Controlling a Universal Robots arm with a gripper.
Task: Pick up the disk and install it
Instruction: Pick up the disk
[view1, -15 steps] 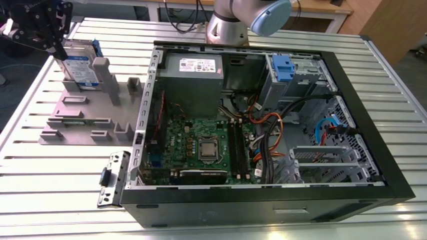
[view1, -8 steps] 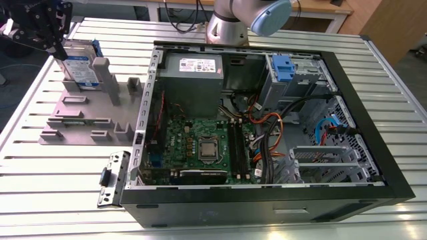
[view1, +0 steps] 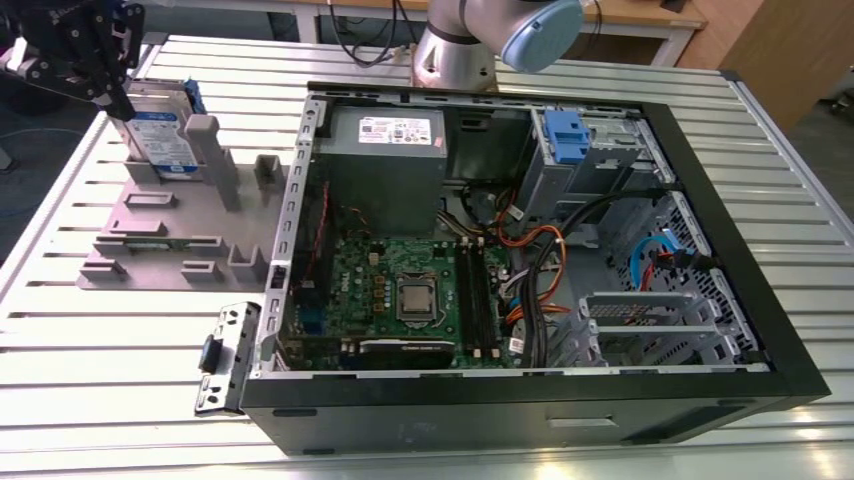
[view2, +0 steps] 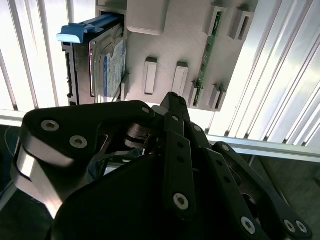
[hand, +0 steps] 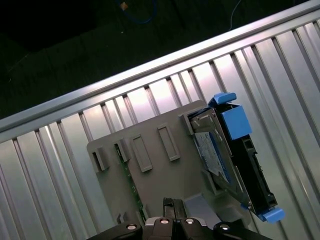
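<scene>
Free room:
- We find open air above the flat silver hard disk (view1: 163, 140), which stands on edge in the grey plastic fixture plate (view1: 154, 215). The black gripper (view1: 118, 100) hangs close over the disk's top edge.
- The ribbed aluminium table (view1: 107, 400) lies bare on the exterior view's left of the plate.

Obstacles:
- A tall grey post (view1: 203, 145) stands just beside the disk on the side towards the case.
- The open black computer case (view1: 534, 405) has a raised rim.
- Inside the case we count the big grey power-supply box (view1: 387, 160), the grey metal drive cage (view1: 594, 150) and orange and black cables (view1: 534, 265) crossing between them.
- A small loose grey metal plate (view1: 227, 355) lies by the case's near corner.
</scene>
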